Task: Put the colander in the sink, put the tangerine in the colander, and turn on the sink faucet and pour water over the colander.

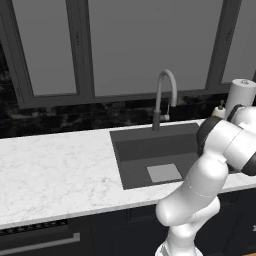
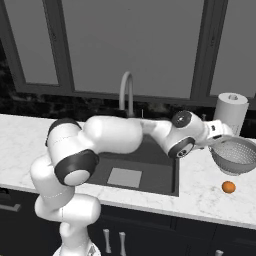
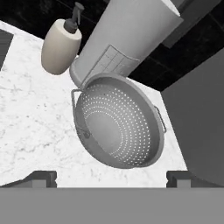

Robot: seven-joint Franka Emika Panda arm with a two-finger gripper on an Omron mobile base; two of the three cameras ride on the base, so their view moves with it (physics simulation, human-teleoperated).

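The colander [image 2: 234,155] is seen on the white marble counter [image 1: 55,170] to the right of the sink [image 1: 145,150], outside the basin. In the hand view its perforated bowl [image 3: 118,127] is shown open towards the camera, with 2 small wire handles at opposite sides of the rim. Just behind it a tall white paper towel roll [image 3: 127,39] is stood on the counter, apparently touching the colander's rim — though contact cannot be confirmed from this angle. A cream soap dispenser [image 3: 60,47] with a dark pump is placed beside the roll.

The gripper [image 3: 111,177] is held spread wide, its 2 dark fingertips [image 3: 41,178] standing far apart at the bottom of the hand view, with nothing pinched between them. It is poised close over the colander, and no contact is visible. In the right base view the arm is stretched across the basin towards the colander, its wrist next to the colander's rim.

The tangerine [image 2: 228,187] is found on the marble in front of the colander, near it but apart, close to the counter's front edge.

The sink faucet [image 1: 165,97] is set behind the basin, its arched spout pointed over the sink. The light grey square patch [image 1: 164,173] is visible on the basin floor.
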